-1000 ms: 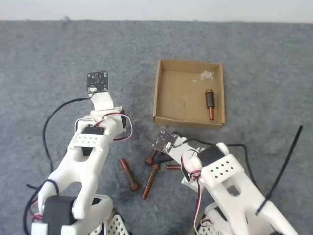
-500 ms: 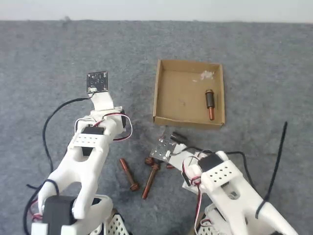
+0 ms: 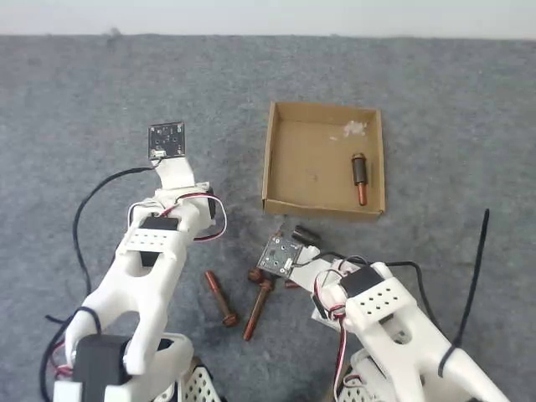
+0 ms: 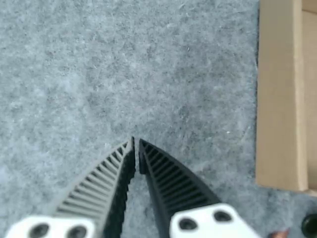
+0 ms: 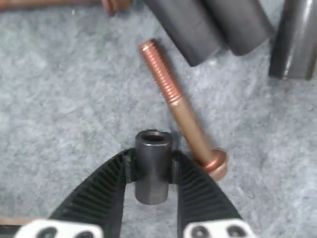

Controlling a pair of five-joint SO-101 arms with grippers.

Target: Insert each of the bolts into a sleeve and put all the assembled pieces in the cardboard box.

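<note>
Black sleeve (image 5: 153, 168) sat clamped between the tips of the right pincer (image 5: 153, 155), a copper bolt (image 5: 181, 106) lying just beside it on the grey table (image 5: 59, 89). The left pincer (image 4: 136, 148) hung closed beside the cardboard box (image 4: 280, 99), which held one assembled piece (image 3: 360, 177).

cardboard box (image 4: 277, 99) cut off at edge, three sleeves (image 5: 190, 27) and one bolt (image 5: 114, 5) cropped likewise

- Soft, even light is falling from above over the grey mat (image 3: 100, 84), bright and without glare.
- Only faint, soft-edged shadows are lying beside the cardboard box (image 3: 322, 207).
- The bolt (image 5: 182, 105) and the sleeve (image 5: 153, 168) are catching a dull sheen.
</note>
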